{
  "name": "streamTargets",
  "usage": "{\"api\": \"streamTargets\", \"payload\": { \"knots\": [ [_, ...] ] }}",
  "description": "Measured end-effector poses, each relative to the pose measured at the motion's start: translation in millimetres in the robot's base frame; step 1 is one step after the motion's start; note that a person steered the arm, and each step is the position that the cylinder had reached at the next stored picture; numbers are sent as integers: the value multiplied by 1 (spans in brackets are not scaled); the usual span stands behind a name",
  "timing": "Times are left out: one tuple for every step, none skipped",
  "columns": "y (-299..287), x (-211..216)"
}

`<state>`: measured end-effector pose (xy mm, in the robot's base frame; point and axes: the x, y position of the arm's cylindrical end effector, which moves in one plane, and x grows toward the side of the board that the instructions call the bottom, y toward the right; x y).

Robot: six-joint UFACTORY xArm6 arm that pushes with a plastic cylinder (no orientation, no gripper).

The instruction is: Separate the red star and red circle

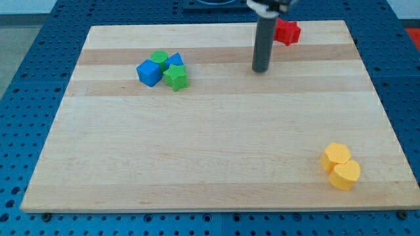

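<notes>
A red block [287, 32], star-like in outline, lies near the board's top edge, right of centre. The red circle touching its left side is partly hidden behind my dark rod. My tip [260, 69] rests on the board just below and to the left of the red block, a short gap away from it.
A cluster at the upper left holds a blue cube [149, 73], a green round block [158, 58], a blue triangle [174, 61] and a green star [176, 77]. Two yellow blocks [336, 156] [345, 175] touch at the lower right. The wooden board [210, 151] lies on a blue pegboard.
</notes>
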<state>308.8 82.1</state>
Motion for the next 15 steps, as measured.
{"api": "streamTargets", "payload": {
  "knots": [
    [-39,-60],
    [-54,-106],
    [-44,-116],
    [-17,-117],
    [6,-117],
    [25,-117],
    [49,-116],
    [70,-108],
    [86,-92],
    [98,-77],
    [110,-64],
    [117,-36],
    [124,-4],
    [131,30],
    [137,57]
  ]
}}
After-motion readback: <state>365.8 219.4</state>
